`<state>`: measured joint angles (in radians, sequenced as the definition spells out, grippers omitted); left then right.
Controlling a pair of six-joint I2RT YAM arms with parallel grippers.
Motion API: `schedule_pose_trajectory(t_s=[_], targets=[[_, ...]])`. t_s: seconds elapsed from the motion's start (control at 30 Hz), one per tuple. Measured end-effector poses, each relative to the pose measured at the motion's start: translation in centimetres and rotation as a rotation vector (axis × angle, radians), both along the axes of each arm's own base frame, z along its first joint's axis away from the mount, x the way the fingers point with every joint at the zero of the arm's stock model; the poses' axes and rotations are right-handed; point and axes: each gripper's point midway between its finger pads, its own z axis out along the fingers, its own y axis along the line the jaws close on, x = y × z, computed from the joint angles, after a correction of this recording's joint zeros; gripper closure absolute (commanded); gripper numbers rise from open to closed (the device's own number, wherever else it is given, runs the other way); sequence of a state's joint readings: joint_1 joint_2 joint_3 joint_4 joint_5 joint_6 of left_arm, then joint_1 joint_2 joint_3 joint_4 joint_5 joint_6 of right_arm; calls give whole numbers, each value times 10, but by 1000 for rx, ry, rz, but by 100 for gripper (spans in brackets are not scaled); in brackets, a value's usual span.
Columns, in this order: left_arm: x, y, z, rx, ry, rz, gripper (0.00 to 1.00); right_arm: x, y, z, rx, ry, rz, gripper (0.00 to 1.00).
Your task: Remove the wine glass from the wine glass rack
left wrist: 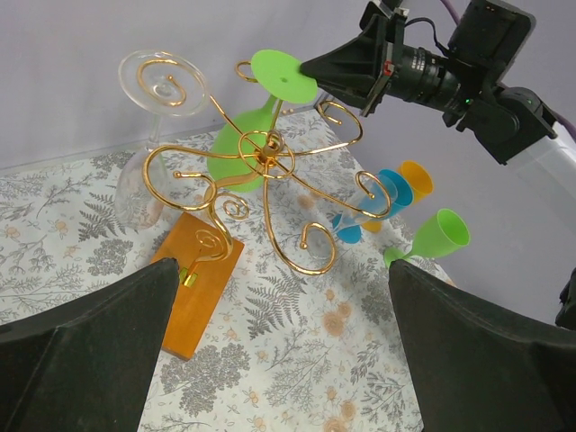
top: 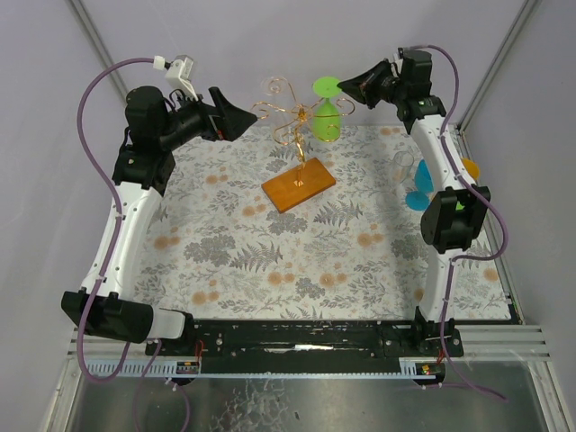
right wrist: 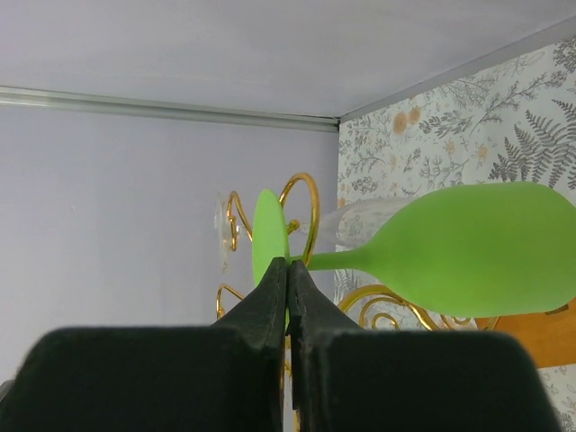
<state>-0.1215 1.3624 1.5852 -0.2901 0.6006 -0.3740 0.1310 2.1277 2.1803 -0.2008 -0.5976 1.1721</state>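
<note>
We find the green wine glass (top: 326, 119) hanging on the wine glass rack (top: 299, 187), foot uppermost and bowl below, tilted off the vertical; it is opaque lime green with a slim stem and a flat round foot (left wrist: 283, 76); its bowl (left wrist: 236, 153) sits among the rack's upper scrolls, just right of the central hub; the right gripper (right wrist: 287, 267) is pinched tight on the rim of the foot. The rack stands upright at the far centre of the top view; thin gold wire arms curl outward from one stem (left wrist: 266, 193); its flat orange rectangular base (left wrist: 193, 292) lies skewed, one corner toward us.
</note>
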Motion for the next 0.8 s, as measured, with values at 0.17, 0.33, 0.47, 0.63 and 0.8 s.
schedule_pose_trajectory(t_s=[0.17, 0.33, 0.47, 0.63, 0.8], targets=[[0, -1, 0, -10, 8, -1, 0, -13, 0, 16, 2, -26, 14, 100], [-1, -1, 1, -17, 11, -2, 0, -17, 1, 24, 8, -42, 27, 100], [-1, -1, 1, -20, 13, -2, 0, -18, 3, 28, 16, -46, 42, 100], [-1, -1, 2, -25, 16, -2, 0, -14, 8, 36, 26, -69, 56, 100], [-1, -2, 2, -25, 16, -3, 0, -6, 19, 32, 41, -69, 81, 100]])
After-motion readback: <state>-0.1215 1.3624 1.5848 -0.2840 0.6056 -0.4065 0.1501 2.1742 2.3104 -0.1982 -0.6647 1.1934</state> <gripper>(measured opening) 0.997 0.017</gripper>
